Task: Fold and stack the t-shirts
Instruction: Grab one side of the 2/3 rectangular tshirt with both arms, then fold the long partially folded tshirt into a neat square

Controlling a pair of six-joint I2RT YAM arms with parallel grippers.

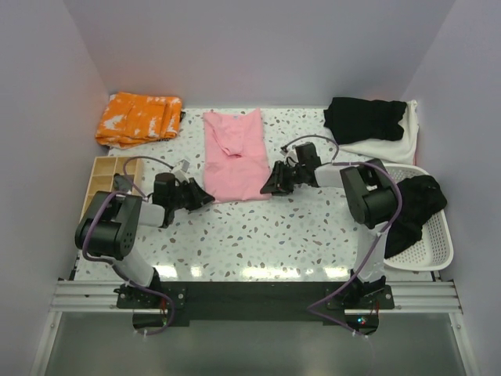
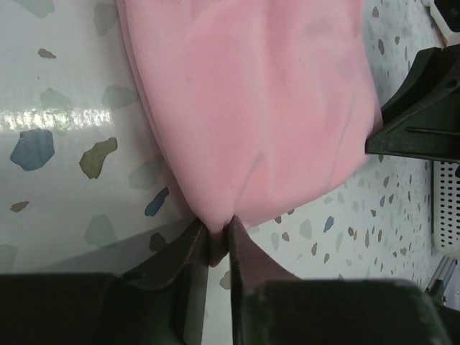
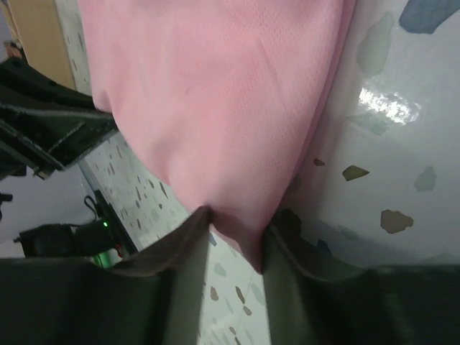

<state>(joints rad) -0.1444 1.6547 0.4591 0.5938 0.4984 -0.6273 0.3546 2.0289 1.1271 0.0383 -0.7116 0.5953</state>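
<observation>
The light pink t-shirt [image 1: 233,153] lies folded into a long strip on the speckled table, collar end to the back. My left gripper [image 1: 205,197] is at its near left corner and shut on the fabric; in the left wrist view the pink cloth [image 2: 251,100] is pinched between the fingers at the gripper [image 2: 219,237]. My right gripper [image 1: 270,186] is at the near right corner, and its jaws [image 3: 233,230] hold a bunch of the pink cloth [image 3: 215,100] between them. A black t-shirt [image 1: 364,117] lies on an off-white one [image 1: 395,145] at the back right.
An orange and white cloth [image 1: 139,117] lies at the back left. A wooden compartment tray [image 1: 106,176] sits at the left edge. A white basket [image 1: 438,243] at the right holds another black garment [image 1: 415,205]. Walls close in the table on three sides.
</observation>
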